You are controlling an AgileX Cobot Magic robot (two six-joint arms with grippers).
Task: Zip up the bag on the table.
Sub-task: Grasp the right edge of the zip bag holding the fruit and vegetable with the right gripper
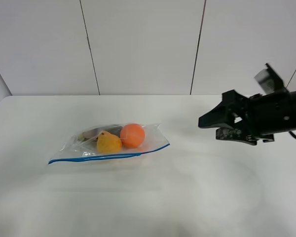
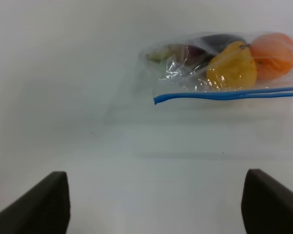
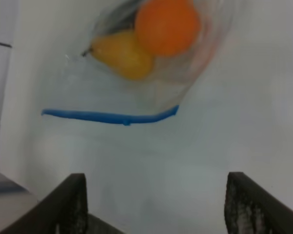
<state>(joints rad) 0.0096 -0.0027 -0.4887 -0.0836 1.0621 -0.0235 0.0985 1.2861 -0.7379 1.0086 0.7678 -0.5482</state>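
1. The bag lies flat on the white worktop, left of centre in the high view. Its blue seal strip runs along the near long edge.
2. Through the crinkled plastic show an orange round item, a yellow item touching it, and a dark item behind them. The dark item is too veiled by the plastic to identify.
3. In the left wrist view the strip appears as two thin blue lines, close together and running off the frame edge. Whether they are pressed together cannot be told. The bag's orange end is cut off there too.
4. The right wrist view is blurred, and the frame edge cuts the far part of the bag.
5. The right gripper hangs above the worktop, well apart from the bag, on the right of the high view. It is spread wide and holds nothing.
6. The left gripper does not appear in the high view. Its own camera shows only two dark fingertips, set far apart, with bare worktop between them and nothing held. The bag lies beyond them, untouched.
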